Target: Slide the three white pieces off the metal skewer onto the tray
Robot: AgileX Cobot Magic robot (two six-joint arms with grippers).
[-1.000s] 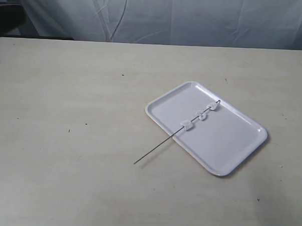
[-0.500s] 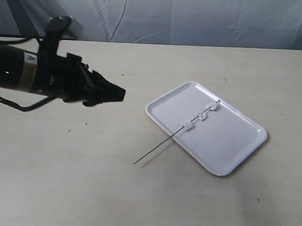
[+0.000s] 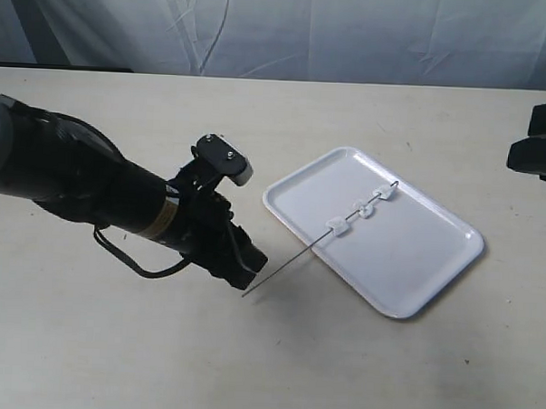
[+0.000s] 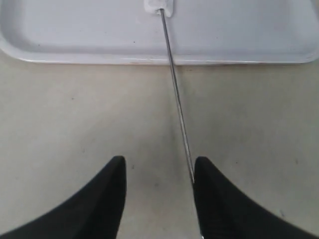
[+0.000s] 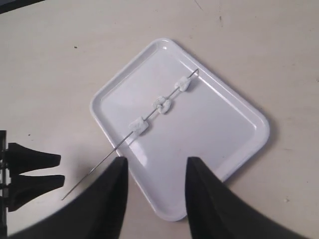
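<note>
Out beyond the tray's (image 4: 75, 52) rim, the skewer's (image 4: 177, 94) bare end lies just beyond the tips of the left gripper's (image 4: 159, 167) parted jaws, not gripped. The skewer runs straight from that end over the rim, with the three white pieces (image 3: 363, 208) threaded on it above the tray.

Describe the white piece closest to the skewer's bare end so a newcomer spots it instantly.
On the beige table, find the white tray. A thin metal skewer crosses its rim, threaded through three white pieces. The target piece sits just inside that rim; the other two lie further in.
</note>
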